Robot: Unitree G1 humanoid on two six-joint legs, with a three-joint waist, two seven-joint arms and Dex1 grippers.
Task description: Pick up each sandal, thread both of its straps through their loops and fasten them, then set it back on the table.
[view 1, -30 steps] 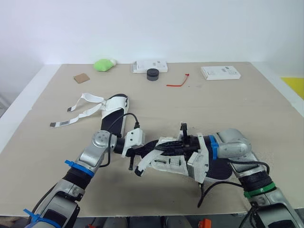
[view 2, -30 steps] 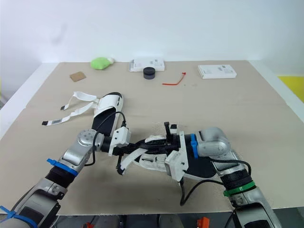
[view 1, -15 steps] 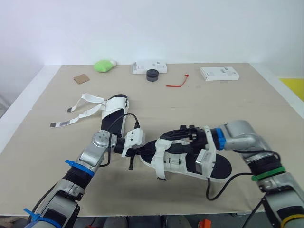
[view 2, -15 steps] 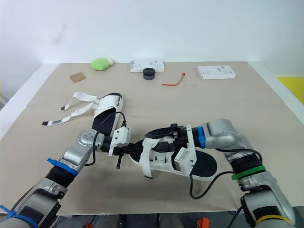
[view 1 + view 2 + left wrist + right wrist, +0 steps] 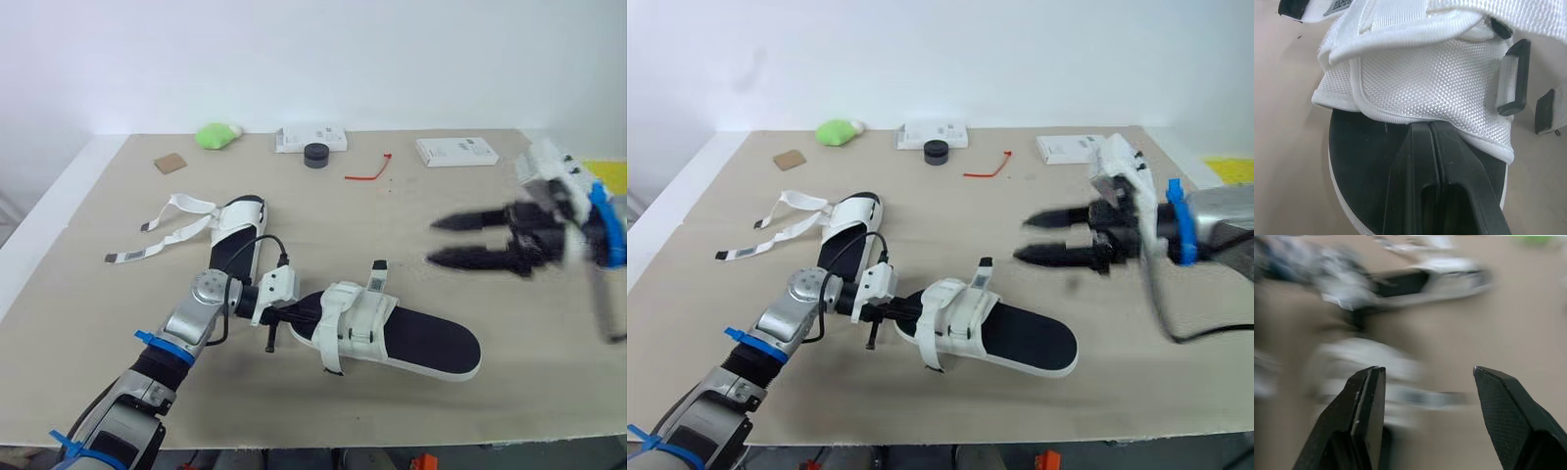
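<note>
- The near sandal (image 5: pixel 411 338) lies sole down on the table (image 5: pixel 549 382), in front of the robot and a little to its right, toe end towards the left arm.
- Its white upper (image 5: pixel 1425 73) is folded across the black footbed, and one strap end (image 5: pixel 377 268) sticks up from the side facing away from the robot.
- In the left wrist view a black loop (image 5: pixel 1513 76) sits at the edge of the white upper.
- The left gripper (image 5: pixel 1427 128) is clenched, its two fingers pressed flat together with nothing seen between them. The tips rest over the black footbed, right at the hem of the white upper.
- The right gripper (image 5: pixel 434 241) hangs in the air over the table's right side, well apart from the near sandal. Its fingers (image 5: pixel 1364 401) are spread wide and hold nothing.
- The far sandal (image 5: pixel 238 227) lies on the table beyond the left arm, its loose straps (image 5: pixel 171 211) unfastened and splayed out to the robot's left.
- Along the far edge of the table lie a green lump (image 5: pixel 216 134), a brown card (image 5: pixel 168 163), a white box (image 5: pixel 310 136) with a black puck (image 5: pixel 314 155) just beside it, a red tie (image 5: pixel 368 172) and a second white box (image 5: pixel 455 151).
</note>
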